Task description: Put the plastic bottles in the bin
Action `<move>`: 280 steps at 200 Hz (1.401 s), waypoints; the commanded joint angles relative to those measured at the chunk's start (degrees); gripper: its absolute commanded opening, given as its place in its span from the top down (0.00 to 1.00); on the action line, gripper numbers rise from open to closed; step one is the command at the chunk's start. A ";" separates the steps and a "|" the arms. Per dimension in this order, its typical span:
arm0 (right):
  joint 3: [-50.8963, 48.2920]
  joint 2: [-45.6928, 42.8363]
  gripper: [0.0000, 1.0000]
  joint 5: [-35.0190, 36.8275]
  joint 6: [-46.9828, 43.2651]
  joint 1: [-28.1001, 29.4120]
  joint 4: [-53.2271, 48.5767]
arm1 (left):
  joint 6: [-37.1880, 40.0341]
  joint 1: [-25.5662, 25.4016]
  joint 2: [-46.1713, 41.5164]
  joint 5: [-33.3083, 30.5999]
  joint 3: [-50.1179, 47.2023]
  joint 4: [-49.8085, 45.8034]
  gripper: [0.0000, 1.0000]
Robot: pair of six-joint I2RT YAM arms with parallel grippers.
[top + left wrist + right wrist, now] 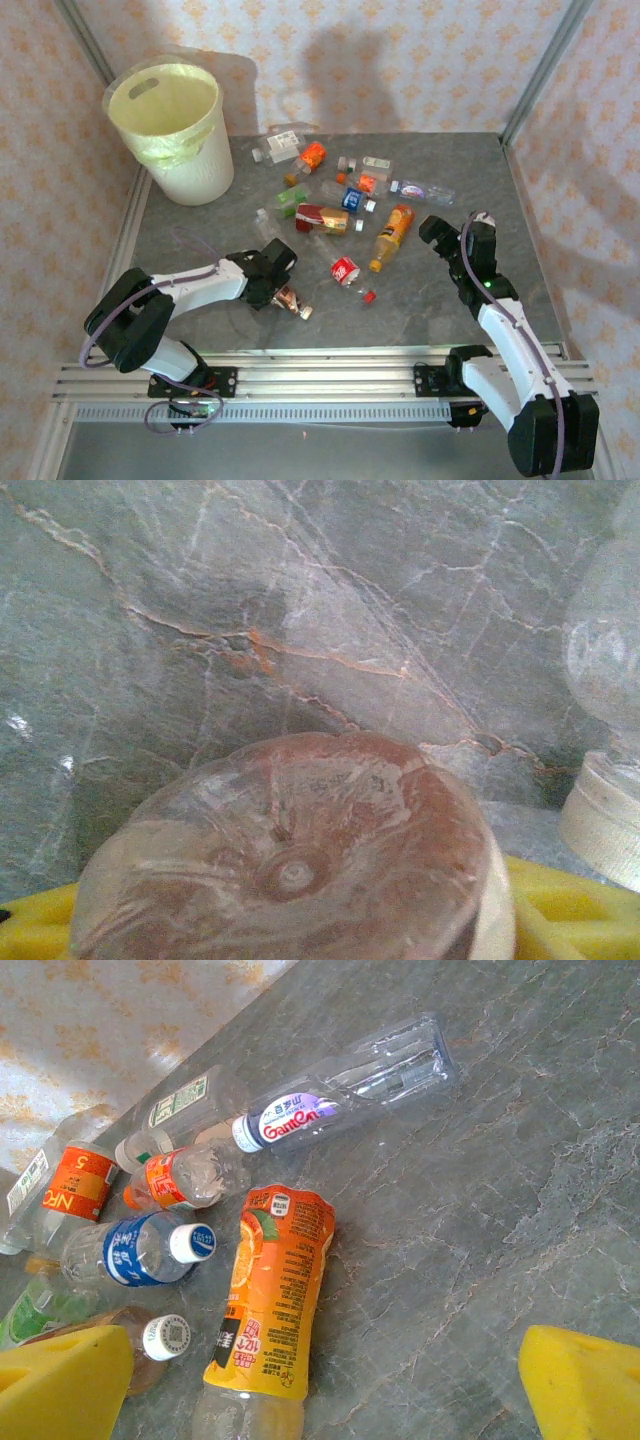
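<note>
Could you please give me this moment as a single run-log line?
left fingers: either side of brown-tinted bottle, grip unconfirmed | right fingers: open, near orange-label bottle | bin: upright, far left

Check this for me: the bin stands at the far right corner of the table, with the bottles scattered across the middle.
Wrong on the side: the bin stands at the far left corner of the table, as the top external view shows. The bottles are scattered across the middle.

The bin [170, 130] stands at the desk's [430, 310] far left; the bottles [322, 218] lie scattered mid-desk, to its right.
</note>
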 commanded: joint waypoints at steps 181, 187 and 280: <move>3.50 9.27 0.01 -9.80 -8.14 13.48 15.91 | 19.71 1.43 -12.54 -13.56 5.15 2.01 0.47; 3.68 9.28 0.01 -9.36 -8.09 13.52 15.67 | 20.67 1.54 -13.34 -14.14 5.72 1.86 0.47; 3.66 8.79 0.01 -7.68 -5.74 13.59 21.10 | 36.34 5.46 -14.84 -25.28 22.55 5.02 0.47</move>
